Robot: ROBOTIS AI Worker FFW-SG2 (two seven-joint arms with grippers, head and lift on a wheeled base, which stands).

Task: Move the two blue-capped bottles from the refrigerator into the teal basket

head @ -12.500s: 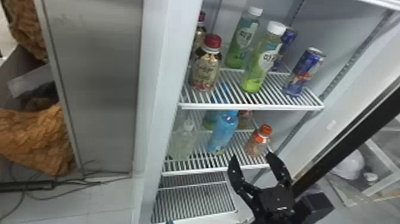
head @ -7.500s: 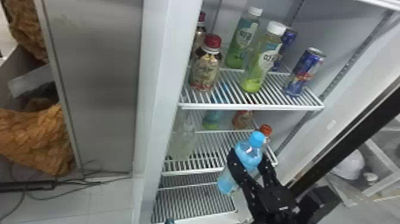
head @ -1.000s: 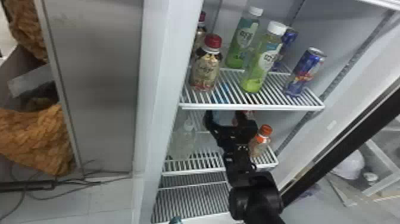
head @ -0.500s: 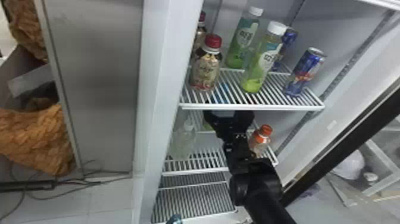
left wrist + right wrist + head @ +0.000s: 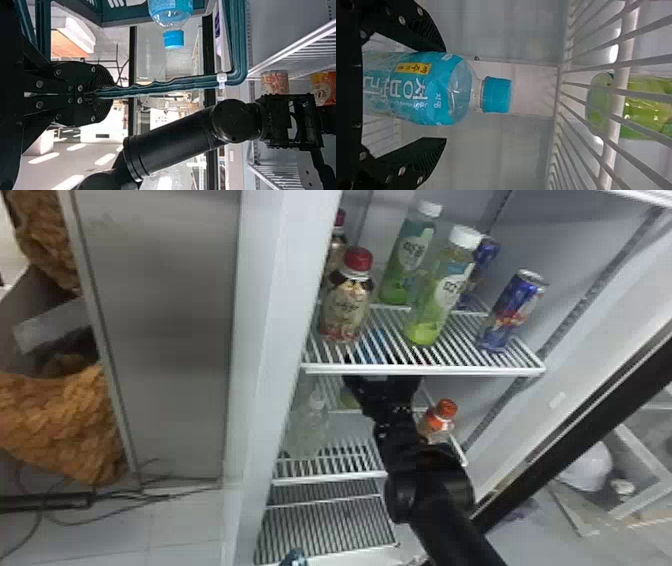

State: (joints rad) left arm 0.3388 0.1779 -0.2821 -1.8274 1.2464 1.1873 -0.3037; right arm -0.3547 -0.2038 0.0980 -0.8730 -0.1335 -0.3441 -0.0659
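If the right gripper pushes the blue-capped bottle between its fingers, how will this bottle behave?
The blue-capped bottle may tip or slide if the right gripper nudges it, being tall and standing on thin shelf wires. Its clear, smooth wall looks like thin plastic, so it might dent slightly.

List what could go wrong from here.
The right pincer has one finger only slightly nearer the blue-capped bottle than the other, so closing might shove it sideways. Backing out, the arm could knock the orange-capped bottle beside it. The basket, held by its handle, may swing when loaded.
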